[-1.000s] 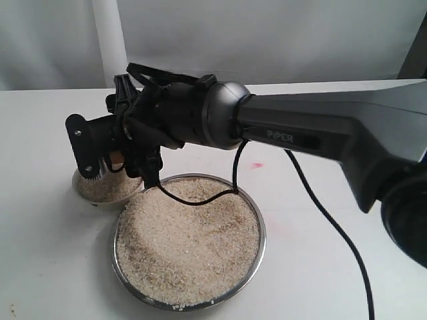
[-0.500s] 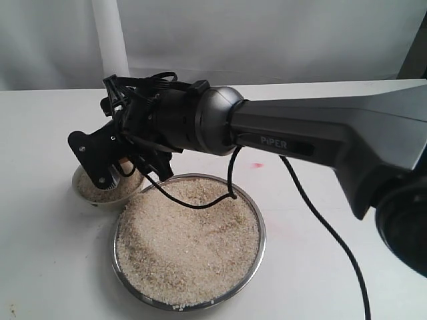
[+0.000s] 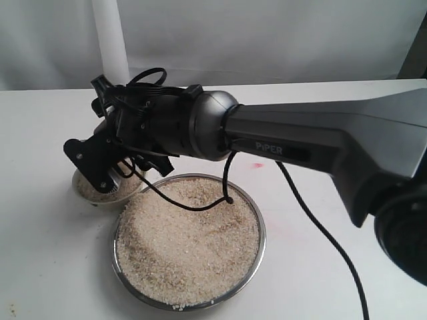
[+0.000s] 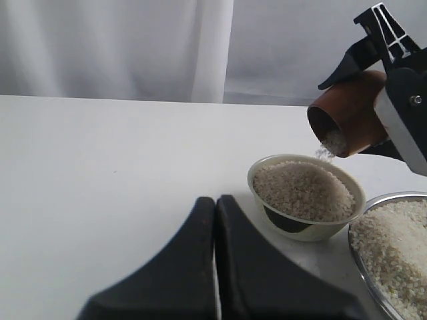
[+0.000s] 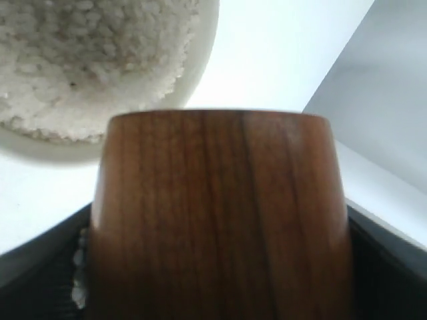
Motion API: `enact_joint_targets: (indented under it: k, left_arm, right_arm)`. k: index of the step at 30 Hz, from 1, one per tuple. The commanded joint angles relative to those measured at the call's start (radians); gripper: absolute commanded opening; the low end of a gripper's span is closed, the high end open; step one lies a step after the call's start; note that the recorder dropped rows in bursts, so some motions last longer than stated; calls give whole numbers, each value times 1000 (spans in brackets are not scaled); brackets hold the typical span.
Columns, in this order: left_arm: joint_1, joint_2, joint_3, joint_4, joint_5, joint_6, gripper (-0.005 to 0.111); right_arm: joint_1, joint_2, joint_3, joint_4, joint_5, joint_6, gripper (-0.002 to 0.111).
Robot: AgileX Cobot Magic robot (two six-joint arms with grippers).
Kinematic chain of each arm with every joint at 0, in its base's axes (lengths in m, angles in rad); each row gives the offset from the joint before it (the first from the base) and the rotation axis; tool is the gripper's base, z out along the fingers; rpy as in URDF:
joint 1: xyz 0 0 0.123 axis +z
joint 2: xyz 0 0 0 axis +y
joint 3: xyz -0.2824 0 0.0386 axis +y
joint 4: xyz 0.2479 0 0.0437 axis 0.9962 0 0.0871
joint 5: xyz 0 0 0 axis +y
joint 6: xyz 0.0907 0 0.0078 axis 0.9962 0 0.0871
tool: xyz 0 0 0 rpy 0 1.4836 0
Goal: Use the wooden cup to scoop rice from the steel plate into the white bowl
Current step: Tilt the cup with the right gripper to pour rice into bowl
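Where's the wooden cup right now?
The wooden cup is held tilted by the right gripper over the white bowl, left of the steel plate in the exterior view.

Exterior view: set off the arms, raised and angled down over the bench (image 3: 47,253), facing the pale backdrop (image 3: 267,40); the right arm (image 3: 320,143) crosses close to the lens.
Left wrist view: low over the bench, looking nearly level past the left end effector (image 4: 215,203) at the white bowl (image 4: 313,232).
Right wrist view: pressed up against the wooden cup (image 5: 220,213), which fills most of the frame; apparently facing down.
Shared: bowl in all three; cup in both wrist views; steel plate (image 3: 263,235) in exterior and left wrist.
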Motion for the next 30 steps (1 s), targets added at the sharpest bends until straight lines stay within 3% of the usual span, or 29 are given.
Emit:
enact_joint_targets:
  k: [1,30]
  left_arm:
    - [-4,-3,-3,-5,-5,-6,0]
    - [-4,-3,-3,-5,-5,-6,0]
  right_arm:
    - [18,-7,-9,-56,-20,-3,0]
    - [32,-7,-9,-313,15,-8,0]
